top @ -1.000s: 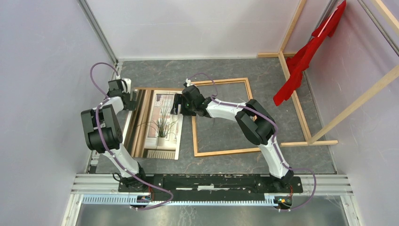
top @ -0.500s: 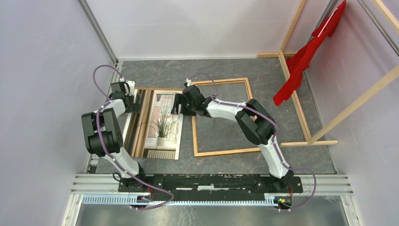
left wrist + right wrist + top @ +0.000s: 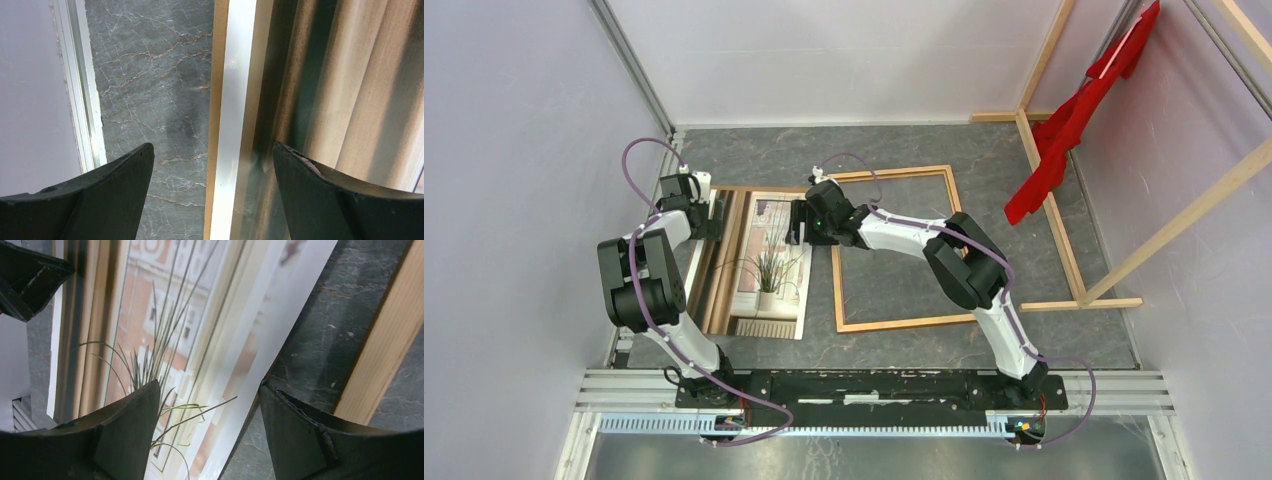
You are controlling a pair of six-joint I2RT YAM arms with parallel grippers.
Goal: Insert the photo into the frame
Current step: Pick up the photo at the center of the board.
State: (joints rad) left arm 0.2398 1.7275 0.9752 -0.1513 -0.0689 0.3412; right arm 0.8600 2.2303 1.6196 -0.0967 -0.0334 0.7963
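Two big flat things lie side by side on the grey marbled table (image 3: pixel 1024 330): the frame (image 3: pixel 904 322), with bare tabletop inside it, and to its left the photo (image 3: pixel 764 275), flat, its right edge near the frame's left rail but not touching. A thin brown board (image 3: pixel 217 75) peeks out along the photo's left edge.

Each arm has its claw over one long edge of the print. The left gripper (image 3: pixel 212 150) spreads wide across the left edge, holding nothing. The right gripper (image 3: pixel 209 387) is also well apart and empty, one finger above the picture, the other above the strip of table beside the frame.

I judge this the pick-up step: the photo is not yet gripped. Next, the jaws must get under or pinch the thin edges without creasing them.

Since a second ago the left wrist has drawn slightly to the right, and the right claw has crept a little farther; the photo has not moved
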